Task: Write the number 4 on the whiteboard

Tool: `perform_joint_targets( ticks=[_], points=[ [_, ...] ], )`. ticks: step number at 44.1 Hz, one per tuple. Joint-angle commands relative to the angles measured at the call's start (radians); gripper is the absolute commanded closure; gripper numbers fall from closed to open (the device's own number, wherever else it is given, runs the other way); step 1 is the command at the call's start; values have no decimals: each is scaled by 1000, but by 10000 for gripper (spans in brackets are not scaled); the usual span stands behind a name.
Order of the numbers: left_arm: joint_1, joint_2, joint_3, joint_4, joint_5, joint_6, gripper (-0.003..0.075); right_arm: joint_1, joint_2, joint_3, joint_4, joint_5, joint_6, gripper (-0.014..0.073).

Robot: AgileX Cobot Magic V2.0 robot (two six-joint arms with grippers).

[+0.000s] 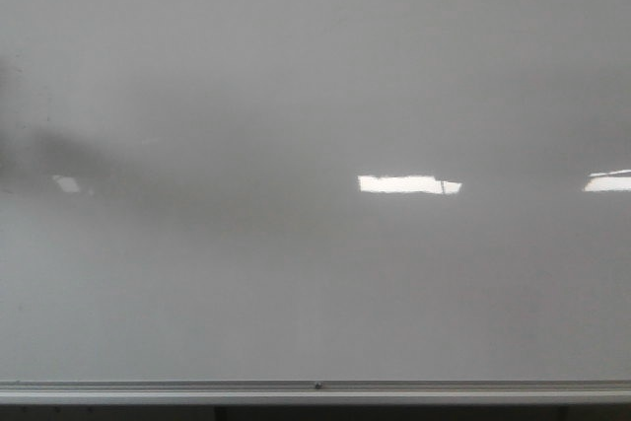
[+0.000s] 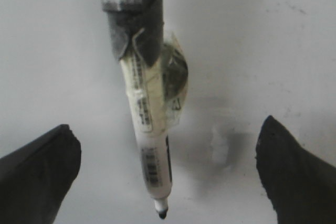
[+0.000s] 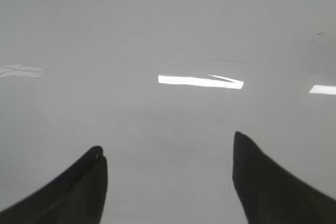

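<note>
Our left gripper (image 2: pixel 168 177) has its two dark fingers (image 2: pixel 37 166) spread wide, and nothing is pinched between them. A marker (image 2: pixel 149 145) hangs in the gap, stuck to the whiteboard by a dark round piece taped to its side, uncapped tip pointing along the board, to the bottom of the wrist view. We cannot tell from the wrist view whether the tip is touching the surface or only near it. Our right gripper (image 3: pixel 168 182) is also spread apart and empty, facing bare board.

In the front view the whiteboard fills the frame, glossy and grey-white, with bright light reflections and a silver rail (image 1: pixel 315 388) along the bottom. We see no stroke of the number 4 anywhere on it, so we judge the writing has not begun.

The main risk is the coming grasp: unless the fingers close squarely on the marker, the pen may turn aside and skew the lines, while pressing too lightly may leave gaps. The tilted pen may also drag unevenly.
</note>
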Motion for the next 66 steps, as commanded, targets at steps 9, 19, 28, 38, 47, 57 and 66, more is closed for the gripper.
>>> perform_joint_targets(
  ticks=[9,19,28,38,47,57,66],
  points=[
    [2,39,-32,-38,-157,-8,82,-6,18,-35,-2,-86,-2,68],
    [0,81,-32,-38,-176,-8,83,-6,18,-35,-2,-86,-2,68],
    [0,94,-32,-38,-170,-8,228,-6,18,-35,-2,-86,-2,68],
    [0,62,-32,-38,-143,-8,524,-6,18,-35,-2,-85,-2,68],
    [0,32,-32,-35,-113,-8,738,-6,18,-35,-2,-83,-2,68],
    [-27,-84,-56,35,88,-8,740,-6,18,-35,-2,-79,-2,68],
    [-196,-211,-190,89,485,72,740,-6,18,-35,-2,-80,-2,68]
  ],
)
